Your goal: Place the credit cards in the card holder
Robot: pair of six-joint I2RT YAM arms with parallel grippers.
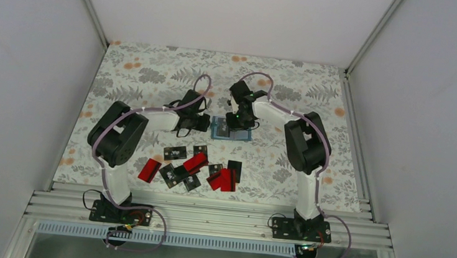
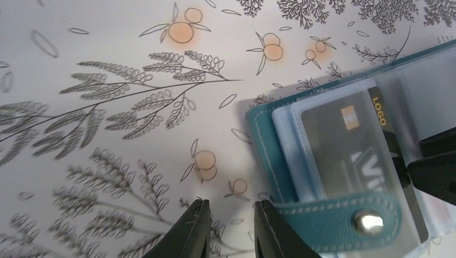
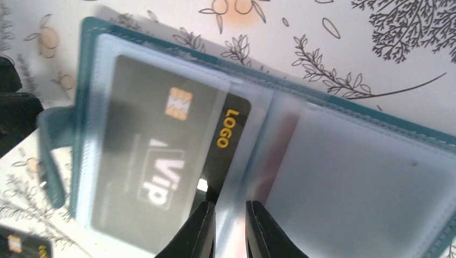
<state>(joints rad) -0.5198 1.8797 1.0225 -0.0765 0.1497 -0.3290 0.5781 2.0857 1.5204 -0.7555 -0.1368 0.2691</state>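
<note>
**A:** From above, where was the wallet?

**B:** The wallet point(image 1: 216, 130) lay open on the flowered cloth point(image 1: 156, 73), under the right gripper, just right of the left gripper point(image 1: 205, 122). Loose cards point(image 1: 195, 162), red and black, lay nearer the arm bases.

**A:** And the left wrist view?

**B:** Its jaws stood narrowly apart with only cloth between them, just beside the wallet's strap point(image 2: 328, 217).

**A:** The right wrist?

**B:** A black card point(image 3: 161, 156) sat mostly inside a clear sleeve point(image 3: 99, 107). The jaws were nearly together at its edge. They weren't pinching it.
</note>
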